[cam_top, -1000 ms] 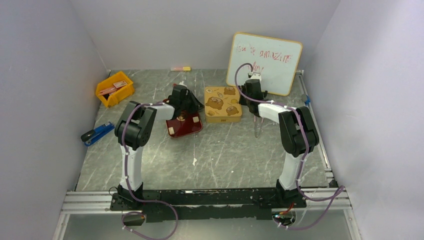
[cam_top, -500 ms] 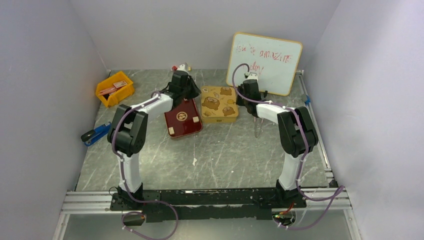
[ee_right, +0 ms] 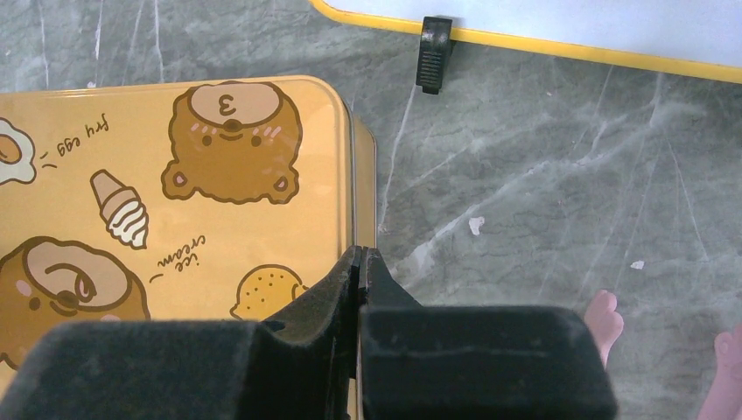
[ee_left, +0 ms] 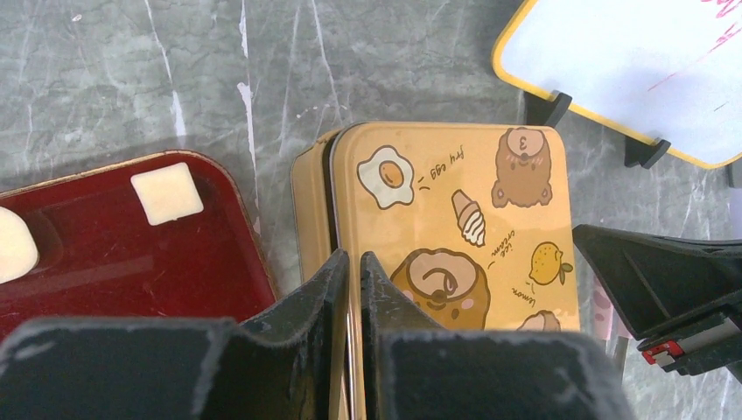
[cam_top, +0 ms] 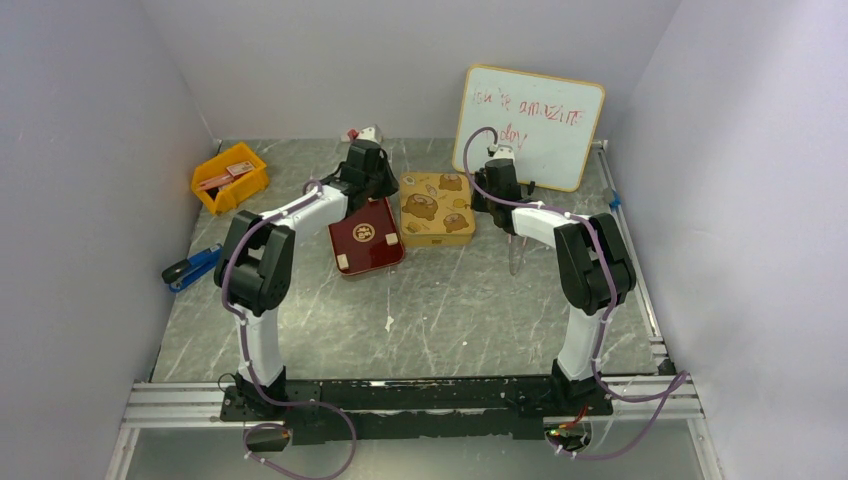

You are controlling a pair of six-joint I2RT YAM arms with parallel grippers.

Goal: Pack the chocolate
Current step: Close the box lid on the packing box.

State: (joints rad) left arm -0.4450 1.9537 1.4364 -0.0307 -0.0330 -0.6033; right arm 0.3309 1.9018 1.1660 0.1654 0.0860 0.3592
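Observation:
Four pale tan pieces of chocolate (ee_left: 166,192) lie on the dark red tray (ee_left: 105,262); in the top view one piece (cam_top: 343,262) sits at the tray's near corner. The gold tin (cam_top: 436,207) with bear pictures stands just right of the tray, lid on. My left gripper (ee_left: 352,258) is shut on the lid's left edge, which shows as a thin metal strip between the pads. At the tin's right side, my right gripper (ee_right: 360,251) is shut on the lid's edge (ee_right: 353,192).
A whiteboard (cam_top: 530,125) on black feet leans behind the tin. A yellow bin (cam_top: 229,177) is at the back left, a blue tool (cam_top: 193,266) at the left edge. A small pink-and-white thing (cam_top: 362,133) lies by the back wall.
My left arm has risen at the tin's left edge, its gripper still shut. The tin has slid slightly left.

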